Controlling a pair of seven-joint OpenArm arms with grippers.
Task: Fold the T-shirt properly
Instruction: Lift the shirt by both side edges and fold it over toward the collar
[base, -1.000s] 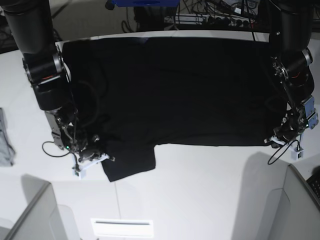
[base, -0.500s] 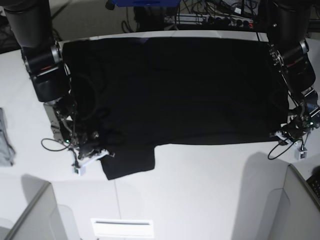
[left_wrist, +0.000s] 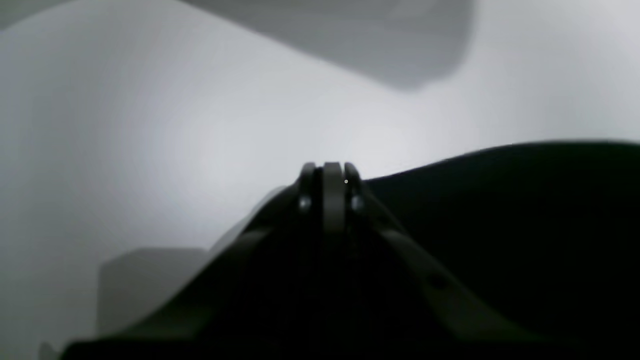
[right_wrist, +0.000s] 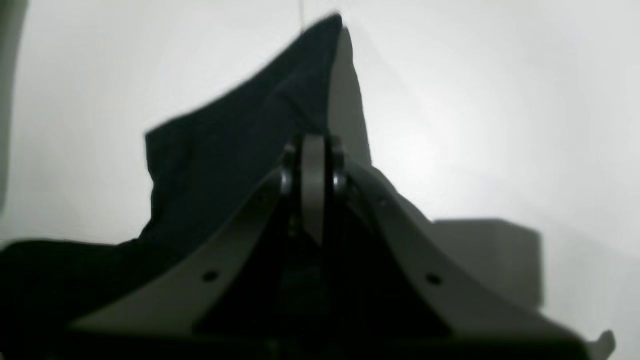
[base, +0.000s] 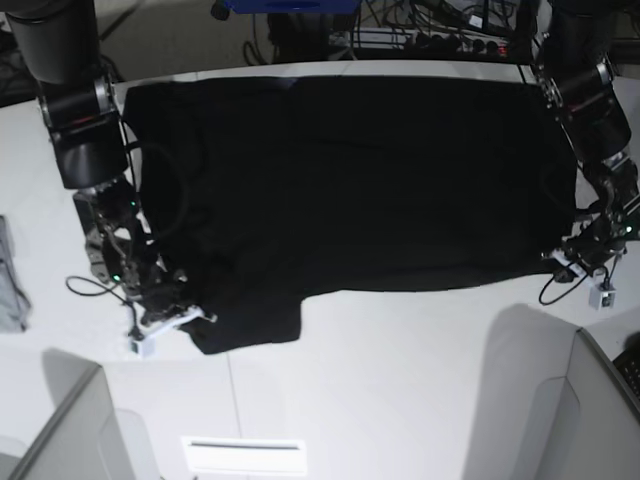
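We see the black T-shirt (base: 340, 180) spread flat across the far half of the white table (base: 400, 380), its long edge running from side to side, with one short sleeve (base: 250, 320) jutting toward the near edge on the base view's left.

Our right gripper (base: 185, 312) sits low at that sleeve's outer corner. In the right wrist view its fingers (right_wrist: 312, 165) are pressed together with no gap between them, and dark cloth (right_wrist: 235, 165) rises in a peak just behind and to the left of the tips. The cloth appears to be pinched there, though the blur keeps us from seeing the exact contact.

Our left gripper (base: 568, 262) is at the opposite end, at the T-shirt's near corner on the base view's right. In the left wrist view its fingers (left_wrist: 332, 187) are also closed tight, and the black fabric (left_wrist: 500, 225) lies to the right of and under them; the tips meet at the cloth's edge, seemingly clamping it.

A grey cloth piece (base: 8, 280) lies at the table's left margin in the base view, well apart from the T-shirt. Cables (base: 420, 40) crowd the space beyond the far edge.
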